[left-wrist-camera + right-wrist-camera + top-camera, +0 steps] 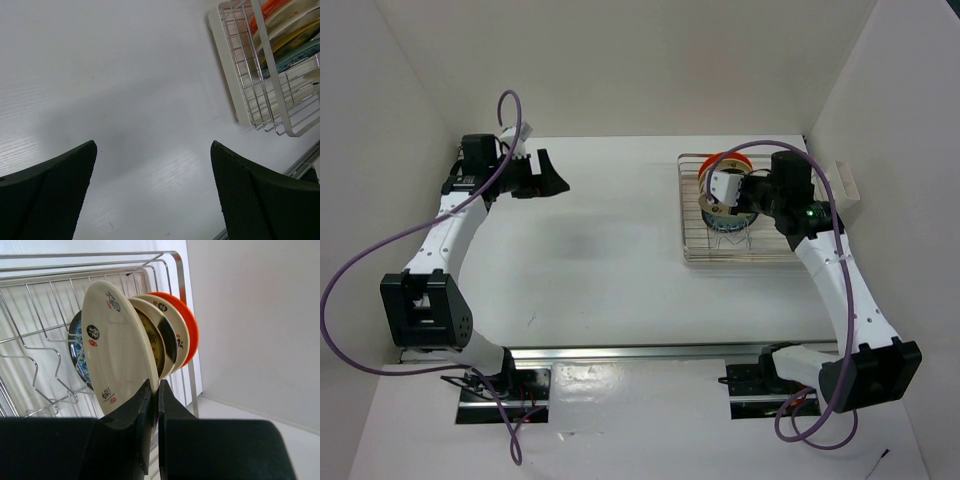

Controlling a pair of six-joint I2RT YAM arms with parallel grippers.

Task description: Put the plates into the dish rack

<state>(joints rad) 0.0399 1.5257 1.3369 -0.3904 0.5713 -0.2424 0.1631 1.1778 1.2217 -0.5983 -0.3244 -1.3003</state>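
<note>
The silver wire dish rack (692, 240) stands at the back right of the table. My right gripper (728, 190) hovers over it, shut on the rim of a cream plate (117, 350) that it holds upright on edge. In the right wrist view the gripper (155, 383) pinches that plate's lower edge. Behind it stand a dark brown and gold plate (156, 342), another cream plate (175, 327) and the orange-red plate (192, 327). A blue-teal plate (79, 362) shows on the other side of the held plate. My left gripper (545, 178) is open and empty at the back left.
A small white bracket (845, 185) sits on the right wall beside the rack. The left wrist view shows bare white table between my open left gripper (153, 145) fingers, with the rack (250, 85) and its plates at the top right. White walls close in the table.
</note>
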